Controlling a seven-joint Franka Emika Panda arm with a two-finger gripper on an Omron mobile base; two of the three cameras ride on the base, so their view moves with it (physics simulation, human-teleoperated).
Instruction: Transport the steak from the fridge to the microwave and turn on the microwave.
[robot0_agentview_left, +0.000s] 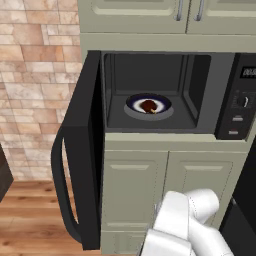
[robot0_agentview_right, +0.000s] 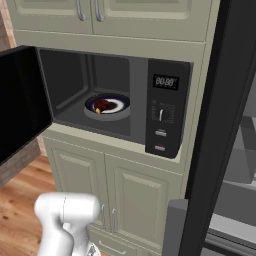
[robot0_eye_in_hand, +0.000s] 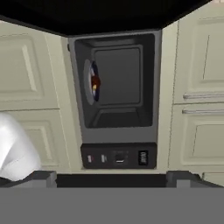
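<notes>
Here the microwave (robot0_agentview_left: 165, 95) stood with its door (robot0_agentview_left: 87, 150) swung fully open toward nine o'clock, the curved handle (robot0_agentview_left: 59, 185) facing outward. Inside the cavity, the steak (robot0_agentview_left: 148, 105) lay on a dark-rimmed plate (robot0_agentview_left: 161, 111) at the centre of the floor; from the right base view the same steak (robot0_agentview_right: 102, 106) sat at the nine o'clock side of its plate (robot0_agentview_right: 120, 105). The control panel (robot0_agentview_right: 165, 112), with display, knob and buttons, stood at three o'clock of the cavity. The fridge (robot0_agentview_right: 220, 125) edge rose at three o'clock of the panel. In the hand view, rolled sideways, the gripper (robot0_eye_in_hand: 111, 179) was well apart from the microwave, its fingers spread wide and holding nothing.
</notes>
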